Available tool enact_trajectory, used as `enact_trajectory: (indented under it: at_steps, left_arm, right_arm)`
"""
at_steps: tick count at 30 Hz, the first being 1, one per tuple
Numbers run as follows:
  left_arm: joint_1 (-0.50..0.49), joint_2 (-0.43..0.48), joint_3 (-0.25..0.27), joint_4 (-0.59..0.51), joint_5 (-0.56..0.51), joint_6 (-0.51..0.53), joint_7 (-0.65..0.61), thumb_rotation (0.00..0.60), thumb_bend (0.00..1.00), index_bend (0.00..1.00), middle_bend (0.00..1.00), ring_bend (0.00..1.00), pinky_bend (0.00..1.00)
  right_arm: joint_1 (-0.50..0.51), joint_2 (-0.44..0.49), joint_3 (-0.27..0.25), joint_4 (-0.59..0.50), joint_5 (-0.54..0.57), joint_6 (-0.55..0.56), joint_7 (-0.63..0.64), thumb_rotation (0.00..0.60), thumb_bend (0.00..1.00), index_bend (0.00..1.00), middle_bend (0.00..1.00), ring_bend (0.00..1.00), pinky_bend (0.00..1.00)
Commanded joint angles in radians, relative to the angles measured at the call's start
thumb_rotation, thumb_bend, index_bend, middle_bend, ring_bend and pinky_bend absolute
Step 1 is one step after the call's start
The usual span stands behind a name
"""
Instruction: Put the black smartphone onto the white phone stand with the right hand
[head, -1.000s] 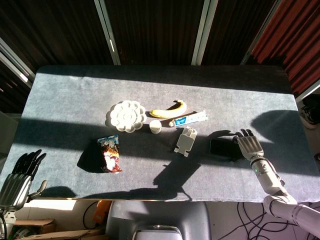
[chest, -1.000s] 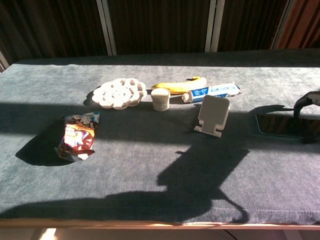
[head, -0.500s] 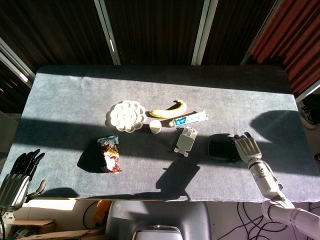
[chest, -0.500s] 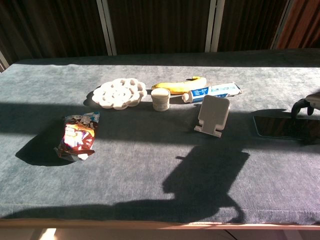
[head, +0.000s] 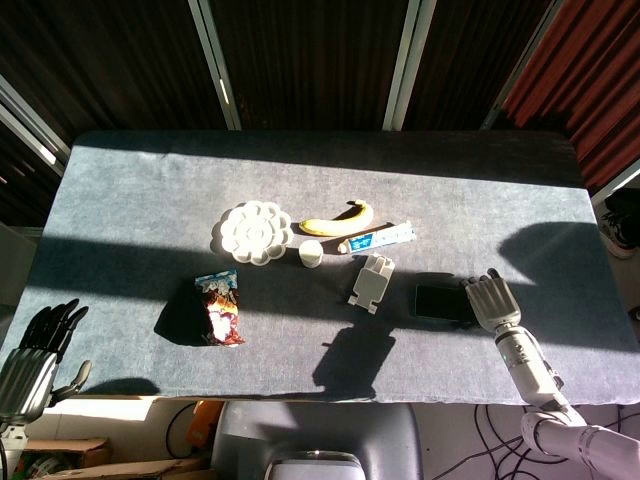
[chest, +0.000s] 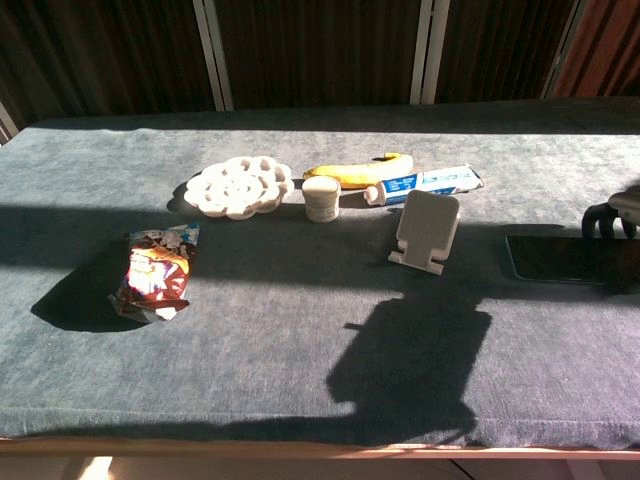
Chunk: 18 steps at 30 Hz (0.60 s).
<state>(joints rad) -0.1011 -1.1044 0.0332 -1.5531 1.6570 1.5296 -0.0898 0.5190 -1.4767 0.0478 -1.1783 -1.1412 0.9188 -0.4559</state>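
Note:
The black smartphone (head: 438, 302) (chest: 553, 258) lies flat on the grey table, right of the white phone stand (head: 372, 282) (chest: 428, 230). The stand is upright with nothing on it. My right hand (head: 489, 299) lies palm down at the phone's right end, fingers (chest: 604, 222) reaching over that edge and touching it. The phone's right end is hidden under the hand, and the chest view cuts the hand off at its border. My left hand (head: 36, 348) hangs off the table's near left corner, fingers straight, holding nothing.
Behind the stand are a toothpaste tube (head: 381, 238), a banana (head: 339, 219), a small white cup (head: 311, 254) and a white flower-shaped palette (head: 252, 231). A snack bag (head: 219, 308) lies to the left. Dark shadows cross the table's front half.
My right hand has drawn back toward the near edge and settled on the phone's right end. The phone has slid slightly left. The arm's shadow has shifted toward the front edge.

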Motion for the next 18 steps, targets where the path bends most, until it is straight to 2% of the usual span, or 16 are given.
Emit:
enact_trajectory:
  at_steps: [1, 9, 18]
  left_arm:
    - [0.000, 0.001, 0.000, 0.001, 0.000, 0.001, -0.004, 0.600, 0.40, 0.00, 0.00, 0.00, 0.00]
    - [0.002, 0.003, -0.001, 0.004, -0.001, 0.004, -0.013, 0.600, 0.41, 0.00, 0.00, 0.00, 0.00]
    - [0.001, 0.004, -0.002, 0.005, -0.002, 0.004, -0.020, 0.600, 0.40, 0.00, 0.00, 0.00, 0.00]
  right_arm:
    - [-0.002, -0.007, -0.002, 0.001, 0.006, 0.003, -0.017, 0.600, 0.33, 0.97, 0.67, 0.45, 0.33]
    - [-0.003, -0.042, -0.001, 0.038, 0.003, 0.033, -0.073, 0.600, 0.33, 0.98, 0.68, 0.47, 0.38]
    - [-0.008, -0.067, -0.010, 0.095, -0.092, 0.108, -0.047, 0.600, 0.33, 1.00, 0.70, 0.52, 0.40]
